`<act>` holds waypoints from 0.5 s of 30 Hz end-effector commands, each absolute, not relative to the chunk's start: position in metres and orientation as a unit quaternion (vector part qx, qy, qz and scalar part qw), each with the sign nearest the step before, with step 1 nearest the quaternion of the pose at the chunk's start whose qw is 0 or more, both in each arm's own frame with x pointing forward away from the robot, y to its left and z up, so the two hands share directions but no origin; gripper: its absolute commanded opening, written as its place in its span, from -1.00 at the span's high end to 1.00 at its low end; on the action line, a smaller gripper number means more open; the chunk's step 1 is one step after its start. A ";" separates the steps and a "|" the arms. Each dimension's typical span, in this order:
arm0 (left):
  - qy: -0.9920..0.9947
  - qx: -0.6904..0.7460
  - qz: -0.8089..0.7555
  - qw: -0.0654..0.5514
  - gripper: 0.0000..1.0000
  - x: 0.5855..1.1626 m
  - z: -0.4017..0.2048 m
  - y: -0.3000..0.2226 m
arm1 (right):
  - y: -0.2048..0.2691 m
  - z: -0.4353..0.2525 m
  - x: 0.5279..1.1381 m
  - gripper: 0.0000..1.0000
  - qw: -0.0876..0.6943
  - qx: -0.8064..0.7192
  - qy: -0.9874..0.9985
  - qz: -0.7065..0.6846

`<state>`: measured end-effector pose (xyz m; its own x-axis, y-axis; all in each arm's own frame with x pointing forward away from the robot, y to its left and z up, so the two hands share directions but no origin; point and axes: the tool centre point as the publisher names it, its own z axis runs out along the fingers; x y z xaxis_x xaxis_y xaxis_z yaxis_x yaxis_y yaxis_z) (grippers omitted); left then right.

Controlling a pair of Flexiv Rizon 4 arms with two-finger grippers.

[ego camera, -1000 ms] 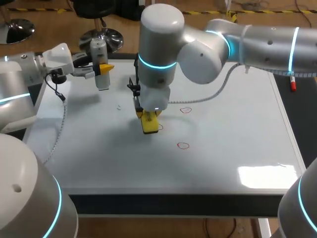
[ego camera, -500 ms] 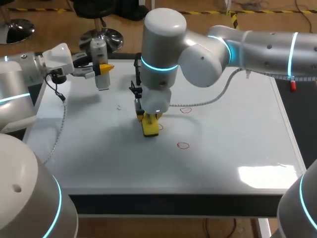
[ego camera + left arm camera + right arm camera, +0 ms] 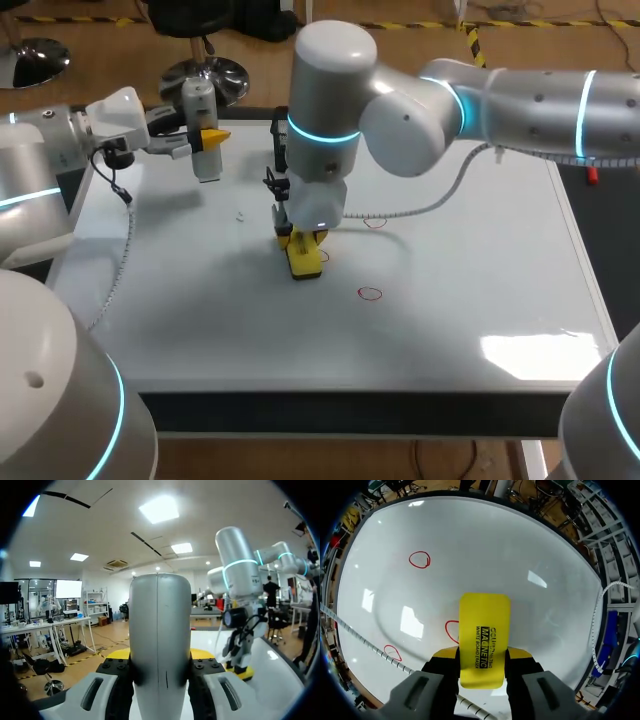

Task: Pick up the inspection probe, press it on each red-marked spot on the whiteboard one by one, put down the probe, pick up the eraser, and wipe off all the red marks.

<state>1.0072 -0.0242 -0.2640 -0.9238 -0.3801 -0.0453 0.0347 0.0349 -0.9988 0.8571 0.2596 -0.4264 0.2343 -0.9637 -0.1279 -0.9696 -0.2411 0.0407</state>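
Eraser (image 3: 304, 262), yellow, lies on whiteboard (image 3: 450, 300) near its middle, partly over a red mark (image 3: 451, 630), clamped betw. both fingers of R gripper (image 3: 483, 655). L gripper (image 3: 160, 655) is closed round the probe (image 3: 203, 130), upright above whiteboard's far-left corner.

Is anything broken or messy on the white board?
Nothing looks broken or spilled. The right gripper holds the eraser down by a red mark on the whiteboard. One small oddity: the left gripper holds the probe up in the air, not put down.
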 end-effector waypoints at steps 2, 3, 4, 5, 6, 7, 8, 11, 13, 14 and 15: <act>0.703 -0.123 -0.683 0.153 1.00 1.007 -0.263 -0.025 | 0.261 -0.428 0.863 1.00 0.016 -0.789 0.611 0.065; 0.703 -0.123 -0.683 0.153 1.00 1.007 -0.263 -0.025 | 0.260 -0.429 0.863 1.00 0.015 -0.789 0.611 0.064; 0.703 -0.123 -0.683 0.153 1.00 1.007 -0.263 -0.025 | 0.260 -0.429 0.863 1.00 0.014 -0.790 0.610 0.065; 0.703 -0.123 -0.683 0.153 1.00 1.007 -0.263 -0.025 | 0.259 -0.430 0.863 1.00 0.013 -0.790 0.609 0.066; 0.703 -0.123 -0.683 0.153 1.00 1.007 -0.263 -0.025 | 0.258 -0.431 0.864 1.00 0.012 -0.790 0.609 0.066; 0.703 -0.123 -0.683 0.153 1.00 1.007 -0.263 -0.025 | 0.257 -0.432 0.864 1.00 0.011 -0.790 0.609 0.067; 0.703 -0.123 -0.683 0.153 1.00 1.007 -0.263 -0.025 | 0.256 -0.433 0.864 1.00 0.010 -0.790 0.609 0.068; 0.703 -0.123 -0.683 0.153 1.00 1.007 -0.263 -0.025 | 0.255 -0.434 0.864 1.00 0.008 -0.790 0.610 0.068; 0.703 -0.123 -0.683 0.153 1.00 1.007 -0.263 -0.025 | 0.254 -0.436 0.863 1.00 0.005 -0.789 0.610 0.069; 0.703 -0.123 -0.683 0.153 1.00 1.007 -0.263 -0.025 | 0.253 -0.437 0.863 1.00 0.005 -0.789 0.610 0.069; 0.703 -0.123 -0.683 0.153 1.00 1.007 -0.263 -0.025 | 0.253 -0.437 0.863 1.00 0.004 -0.789 0.610 0.069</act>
